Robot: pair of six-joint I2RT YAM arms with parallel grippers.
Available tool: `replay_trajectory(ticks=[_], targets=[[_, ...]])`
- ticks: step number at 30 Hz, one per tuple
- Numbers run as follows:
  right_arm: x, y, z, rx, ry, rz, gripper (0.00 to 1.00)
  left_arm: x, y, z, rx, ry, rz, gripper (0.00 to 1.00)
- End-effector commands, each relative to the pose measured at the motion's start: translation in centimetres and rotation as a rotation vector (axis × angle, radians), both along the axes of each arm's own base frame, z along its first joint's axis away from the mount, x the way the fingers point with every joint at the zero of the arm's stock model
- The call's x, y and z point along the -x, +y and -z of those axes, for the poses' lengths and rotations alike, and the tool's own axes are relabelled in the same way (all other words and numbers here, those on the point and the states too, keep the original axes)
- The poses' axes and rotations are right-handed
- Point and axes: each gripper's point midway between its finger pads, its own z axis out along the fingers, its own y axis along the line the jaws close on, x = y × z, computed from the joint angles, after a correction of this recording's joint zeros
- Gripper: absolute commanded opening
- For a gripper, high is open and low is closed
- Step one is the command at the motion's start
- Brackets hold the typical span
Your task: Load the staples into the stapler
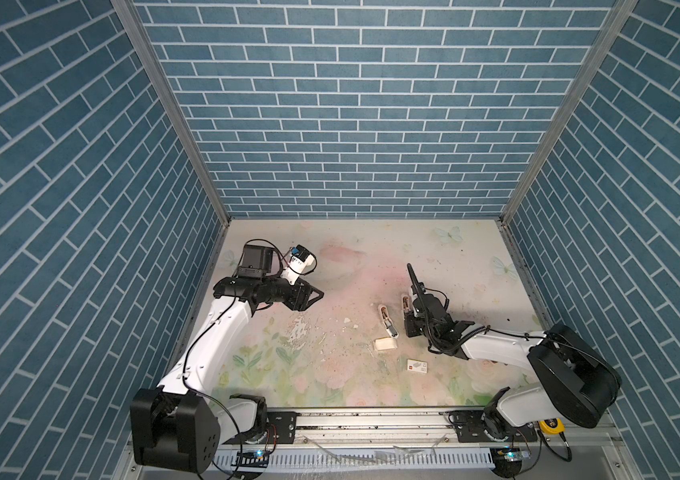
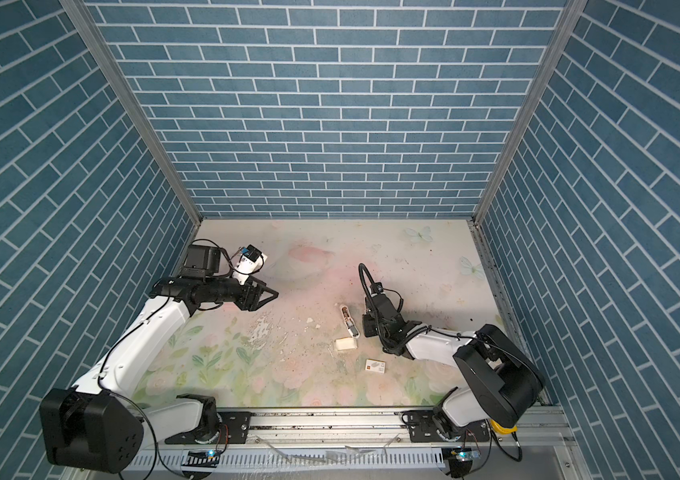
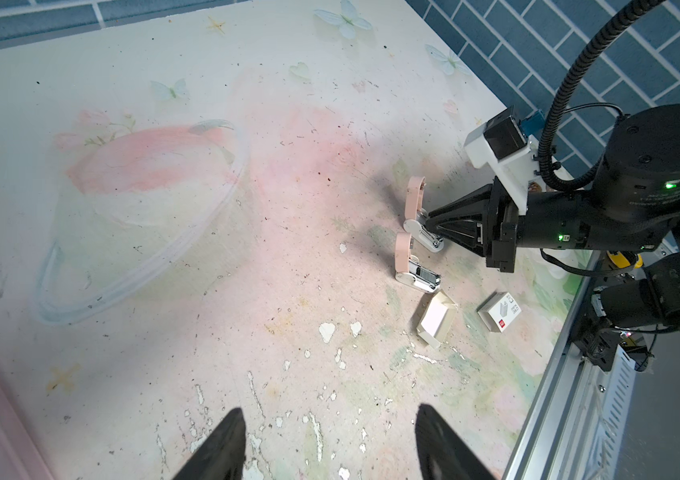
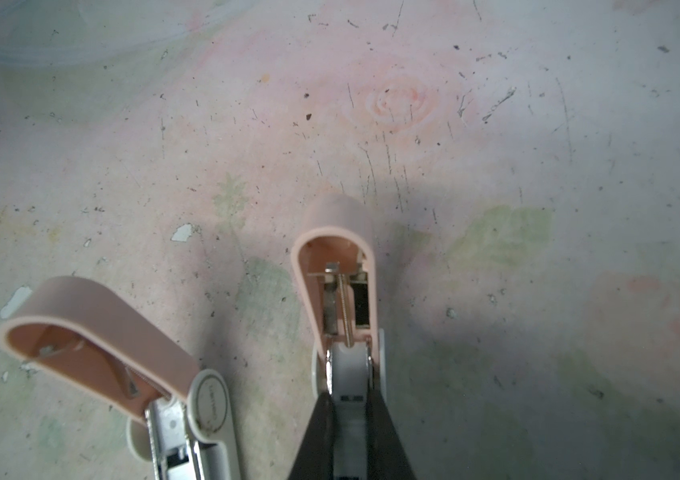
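Note:
Two staplers with pink lids swung open are near mid-table. My right gripper (image 4: 348, 401) is shut on a narrow staple strip at the white base of one stapler (image 4: 336, 266), whose lid points away from the fingers; this stapler (image 3: 414, 201) also shows in the left wrist view. The other stapler (image 1: 388, 320) (image 4: 122, 361) lies loose just beside it. The staples' cream-white tray (image 1: 386, 344) (image 2: 345, 344) (image 3: 436, 320) sits close in front of the loose stapler; I cannot make out any other metal strips. My left gripper (image 1: 313, 296) (image 3: 330, 415) hovers open and empty at the left.
A flat white card sleeve with a red square (image 1: 418, 366) (image 3: 500, 311) lies in front of the right gripper (image 1: 409, 320). The floral mat (image 1: 330, 266) is scuffed and peeling in the middle. Blue brick walls close in three sides; a metal rail (image 1: 371, 419) runs along the front edge.

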Motion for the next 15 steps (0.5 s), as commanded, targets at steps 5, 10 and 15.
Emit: replay_trajectory(ticks=[5,10,15], targets=[[0.14,-0.77,0.54,0.037,-0.008,-0.001,0.0,-0.21,0.22,0.46,-0.009,0.0,-0.001,0.66],[0.51,-1.03,0.61,0.036,-0.002,0.0,0.0,-0.2,0.25,0.38,-0.01,-0.005,0.0,0.66],[0.85,-1.27,0.59,0.03,0.002,0.002,0.0,-0.2,0.25,0.27,-0.011,-0.01,0.0,0.66]])
